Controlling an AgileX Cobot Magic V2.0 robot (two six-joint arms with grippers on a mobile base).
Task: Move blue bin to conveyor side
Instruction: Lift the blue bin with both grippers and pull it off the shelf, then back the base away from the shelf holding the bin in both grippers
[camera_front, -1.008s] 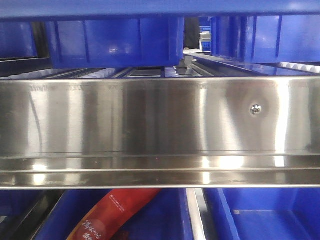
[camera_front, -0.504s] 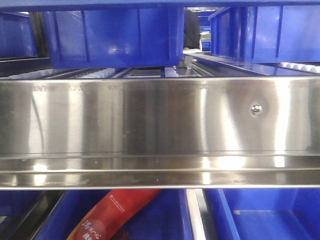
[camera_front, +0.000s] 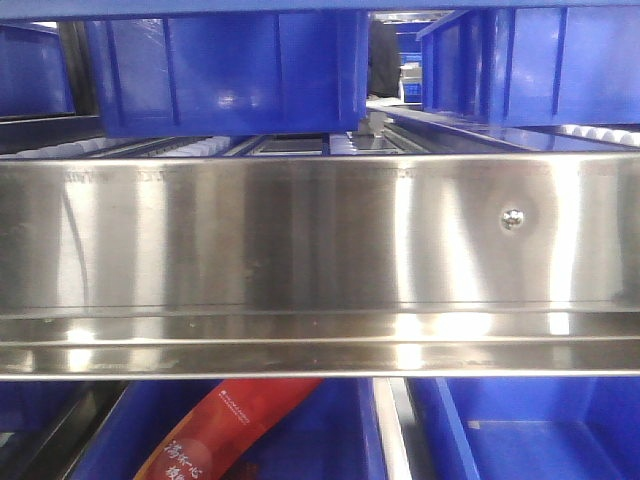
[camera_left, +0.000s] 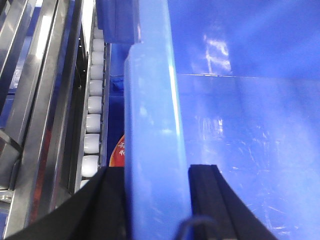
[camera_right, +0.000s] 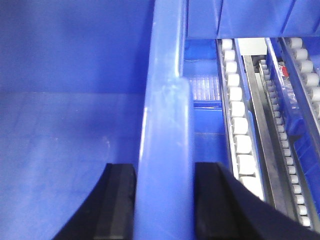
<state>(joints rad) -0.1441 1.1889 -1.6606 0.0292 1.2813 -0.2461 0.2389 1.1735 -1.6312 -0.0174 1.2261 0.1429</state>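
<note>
Stainless-steel rack beam (camera_front: 320, 250) fills the front view; blue bin (camera_left: 150, 115) sits just beside the white rollers (camera_left: 94, 105), opposite rims pinched by the left gripper (camera_left: 156, 200) and right gripper (camera_right: 164, 200); a red packet (camera_front: 230, 420) lies in a lower crate (camera_front: 330, 440).

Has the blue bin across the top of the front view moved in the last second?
Yes. The blue bin has risen, away from the fixed steel rail.
</note>
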